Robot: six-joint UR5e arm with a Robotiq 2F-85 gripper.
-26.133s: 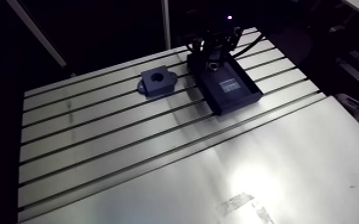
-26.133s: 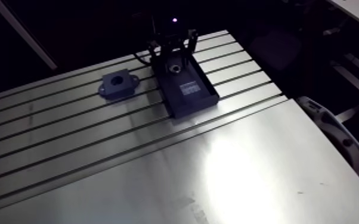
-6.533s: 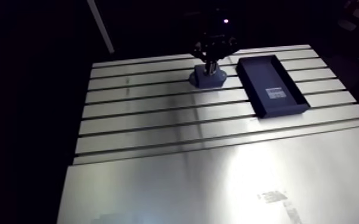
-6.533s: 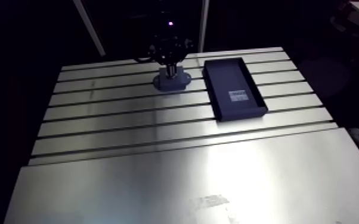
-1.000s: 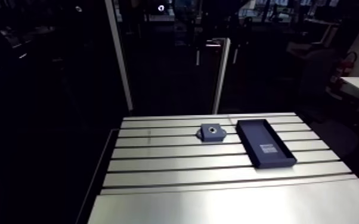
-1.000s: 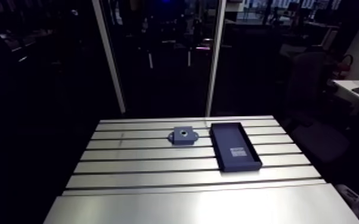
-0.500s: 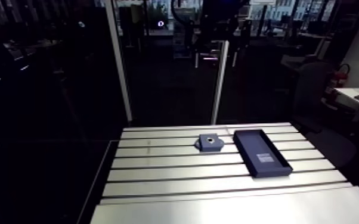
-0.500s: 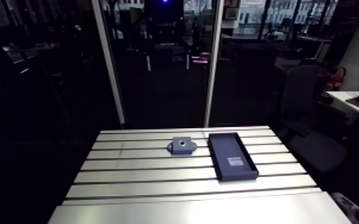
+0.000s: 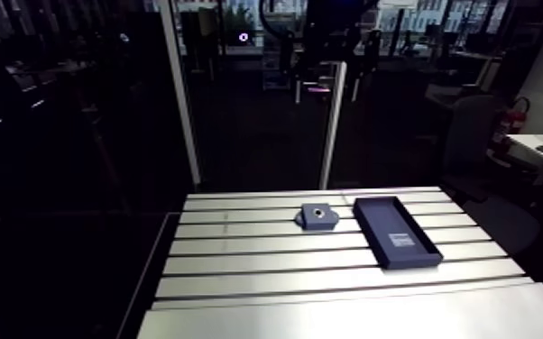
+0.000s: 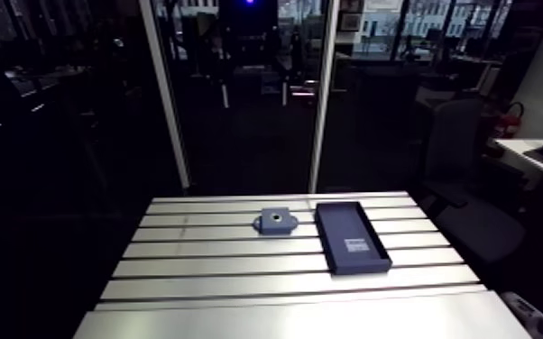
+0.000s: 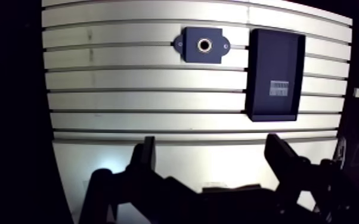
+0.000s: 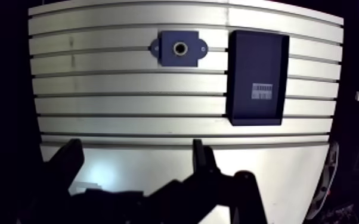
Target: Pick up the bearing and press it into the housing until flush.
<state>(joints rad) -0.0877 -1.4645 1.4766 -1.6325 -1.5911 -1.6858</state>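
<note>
My gripper (image 11: 214,161) hangs high over the near edge of the bench (image 11: 146,98) with its two fingers (image 11: 148,156) spread wide and nothing between them. I judge that fits a job with nothing left to carry.

Ahead of it at twelve o'clock, well apart, sits the housing (image 11: 203,44), a dark block with a mounting ear at each end. It lies flat across the bench's slots with its bore facing straight up, which is the sensible way to set it, since a press from above then meets solid metal underneath and no tilt.

In that bore I see a pale ring round a dark centre, and I take it for the bearing (image 11: 205,44), seated where the task wants it. From this height I cannot tell whether it is truly flush or a shade proud.

At three o'clock from the housing, near it but not touching, lies the dark tray (image 11: 275,59), long side running away from me. I see only a pale label (image 11: 280,89) inside. I'd guess the tray sits that close to keep the carry short.

Before I call it done, I'd want a nearer look at the rim.
</note>
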